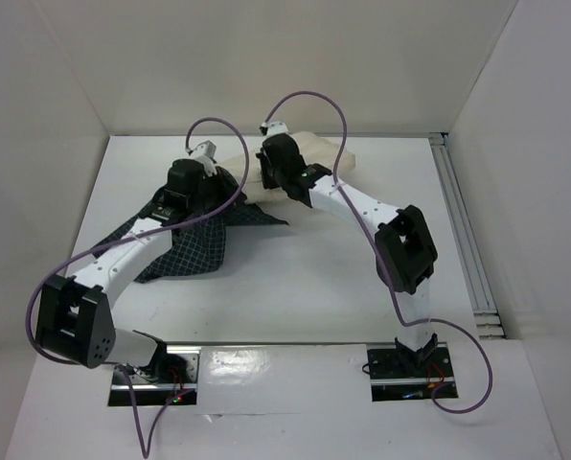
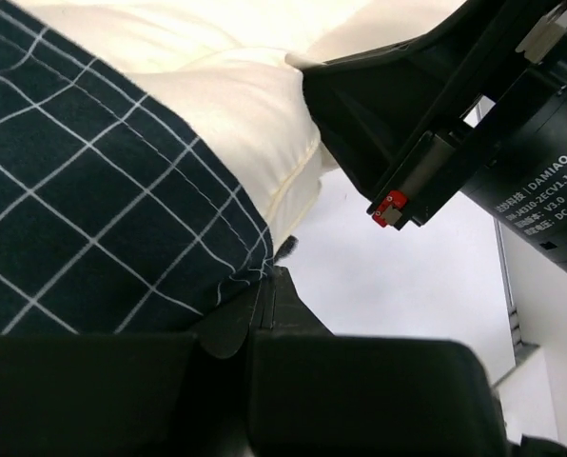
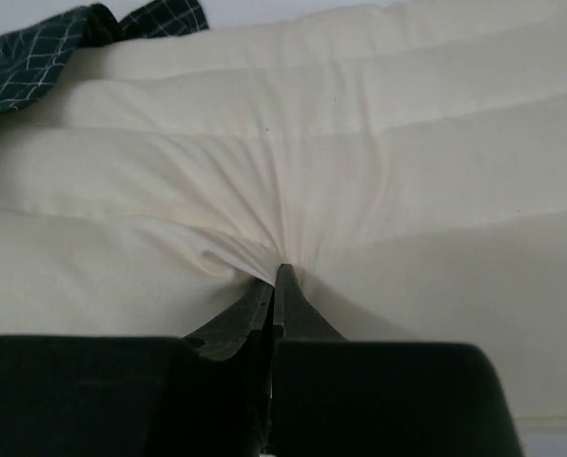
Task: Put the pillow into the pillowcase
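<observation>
One printed label was legible, set in white on the black motor housing at the right edge of the left wrist view. Its lines ran tilted. The top line read "DAMIAO" after small Chinese characters. Below came a model line ending "2ECV1.1", then "V3.0", then "DC-24V". The characters leading those lines were too small to read.

The pillow fills nearly the whole view, cream cloth with soft ridges running across it from side to side. The right gripper rises from the bottom edge, its dark jaws pressed together on a small fold of the pillow's fabric. Fine wrinkles fan out from that pinch across the pillow, mostly to the left. Beyond the pillow's far left corner lies a crumpled bit of the pillowcase, dark with a thin white grid.
</observation>
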Available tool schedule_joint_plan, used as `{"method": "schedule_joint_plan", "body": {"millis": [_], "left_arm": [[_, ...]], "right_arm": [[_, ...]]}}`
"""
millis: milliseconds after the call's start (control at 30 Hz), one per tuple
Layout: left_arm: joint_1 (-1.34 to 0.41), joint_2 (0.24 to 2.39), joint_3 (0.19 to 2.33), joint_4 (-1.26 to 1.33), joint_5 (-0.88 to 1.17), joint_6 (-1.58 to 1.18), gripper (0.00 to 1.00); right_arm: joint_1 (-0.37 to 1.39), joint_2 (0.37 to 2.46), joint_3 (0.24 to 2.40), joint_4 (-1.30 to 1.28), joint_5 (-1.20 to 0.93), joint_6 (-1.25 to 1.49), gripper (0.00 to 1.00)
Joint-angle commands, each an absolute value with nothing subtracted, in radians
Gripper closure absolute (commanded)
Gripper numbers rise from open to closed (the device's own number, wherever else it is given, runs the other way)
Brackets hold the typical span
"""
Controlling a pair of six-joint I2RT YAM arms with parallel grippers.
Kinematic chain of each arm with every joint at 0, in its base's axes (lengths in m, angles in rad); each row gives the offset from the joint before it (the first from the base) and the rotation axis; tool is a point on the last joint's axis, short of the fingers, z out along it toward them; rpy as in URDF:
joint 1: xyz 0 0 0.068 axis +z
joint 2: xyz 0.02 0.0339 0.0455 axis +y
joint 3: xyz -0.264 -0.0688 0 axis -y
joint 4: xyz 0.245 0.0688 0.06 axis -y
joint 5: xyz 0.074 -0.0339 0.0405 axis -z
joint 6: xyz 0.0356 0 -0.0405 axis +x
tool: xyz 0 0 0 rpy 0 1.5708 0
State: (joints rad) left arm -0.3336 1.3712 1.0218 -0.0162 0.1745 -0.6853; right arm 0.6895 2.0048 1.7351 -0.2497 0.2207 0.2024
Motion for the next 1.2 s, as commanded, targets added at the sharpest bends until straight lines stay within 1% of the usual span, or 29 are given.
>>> {"method": "schedule_joint_plan", "body": {"millis": [0, 33, 67, 100, 167, 267, 300, 367, 400, 433, 467, 500, 533, 567, 633, 667, 700, 767, 800, 833, 867, 933, 1033, 1067, 1100, 1167], "left_arm": [[-0.333, 1.417, 1.005, 0.086, 0.327, -0.715, 1.0], [-0.333, 1.417, 0.967, 0.104, 0.345, -0.751, 1.0], [-0.333, 1.417, 0.945, 0.129, 0.382, -0.771, 1.0], [-0.345, 1.417, 0.927, 0.152, 0.4, -0.793, 1.0], [-0.36, 1.427, 0.913, 0.184, 0.445, -0.83, 1.0], [-0.374, 1.427, 0.955, 0.128, 0.491, -0.83, 1.0], [-0.374, 1.413, 1.003, 0.062, 0.502, -0.789, 0.85], [-0.374, 1.391, 1.051, -0.007, 0.511, -0.753, 0.66], [-0.374, 1.362, 1.069, -0.041, 0.511, -0.736, 0.51], [-0.374, 1.345, 1.101, -0.072, 0.511, -0.723, 0.28], [-0.365, 1.329, 1.114, -0.102, 0.511, -0.7, 0.21], [-0.348, 1.31, 1.123, -0.15, 0.511, -0.699, 0.18], [-0.336, 1.275, 1.123, -0.159, 0.511, -0.686, 0.18], [-0.321, 1.26, 1.135, -0.176, 0.511, -0.686, 0.31], [-0.275, 1.232, 1.135, -0.219, 0.488, -0.674, 0.46], [-0.258, 1.223, 1.156, -0.247, 0.426, -0.66, 0.56], [-0.241, 1.223, 1.169, -0.283, 0.385, -0.66, 0.71], [-0.196, 1.252, 1.21, -0.395, 0.307, -0.618, 0.76], [-0.196, 1.282, 1.221, -0.432, 0.17, -0.618, 0.64], [-0.196, 1.299, 1.221, -0.464, 0.111, -0.595, 0.53], [-0.196, 1.316, 1.221, -0.465, 0.065, -0.58, 0.44], [-0.207, 1.377, 1.221, -0.486, -0.044, -0.552, 0.31], [-0.257, 1.465, 1.272, -0.552, -0.155, -0.543, 0.29], [-0.273, 1.482, 1.285, -0.573, -0.17, -0.543, 0.24], [-0.291, 1.494, 1.298, -0.607, -0.223, -0.543, 0.24], [-0.342, 1.503, 1.31, -0.65, -0.328, -0.589, 0.23]], "right_arm": [[0.762, 2.025, 1.654, -0.158, 0.181, 0.36, 1.0], [0.762, 2.025, 1.614, -0.137, 0.181, 0.411, 1.0], [0.762, 2.016, 1.529, -0.111, 0.142, 0.437, 1.0], [0.762, 2.0, 1.485, -0.047, 0.12, 0.461, 1.0], [0.775, 1.99, 1.384, 0.018, 0.075, 0.507, 1.0], [0.802, 1.939, 1.338, 0.035, 0.13, 0.517, 1.0], [0.802, 1.927, 1.319, 0.035, 0.159, 0.517, 1.0], [0.802, 1.904, 1.309, 0.044, 0.16, 0.517, 1.0], [0.811, 1.884, 1.308, 0.044, 0.178, 0.517, 1.0], [0.811, 1.884, 1.308, 0.044, 0.187, 0.517, 1.0], [0.822, 1.87, 1.296, 0.044, 0.208, 0.508, 1.0], [0.822, 1.87, 1.296, 0.035, 0.209, 0.508, 1.0], [0.822, 1.87, 1.296, 0.035, 0.222, 0.508, 1.0], [0.822, 1.87, 1.287, 0.035, 0.222, 0.508, 1.0], [0.833, 1.861, 1.278, 0.035, 0.236, 0.508, 1.0], [0.833, 1.85, 1.278, 0.035, 0.236, 0.508, 1.0], [0.845, 1.85, 1.255, 0.035, 0.254, 0.508, 1.0], [0.866, 1.807, 1.229, 0.048, 0.281, 0.508, 1.0], [0.876, 1.78, 1.203, 0.057, 0.319, 0.508, 1.0], [0.887, 1.769, 1.19, 0.057, 0.328, 0.508, 1.0], [0.909, 1.769, 1.19, 0.057, 0.342, 0.508, 1.0], [0.934, 1.755, 1.18, 0.066, 0.351, 0.508, 1.0], [0.98, 1.778, 1.215, 0.005, 0.405, 0.517, 1.0], [0.991, 1.778, 1.227, -0.009, 0.422, 0.529, 1.0], [1.0, 1.793, 1.236, -0.009, 0.431, 0.529, 1.0], [1.0, 1.805, 1.249, -0.021, 0.431, 0.529, 0.9]]}}
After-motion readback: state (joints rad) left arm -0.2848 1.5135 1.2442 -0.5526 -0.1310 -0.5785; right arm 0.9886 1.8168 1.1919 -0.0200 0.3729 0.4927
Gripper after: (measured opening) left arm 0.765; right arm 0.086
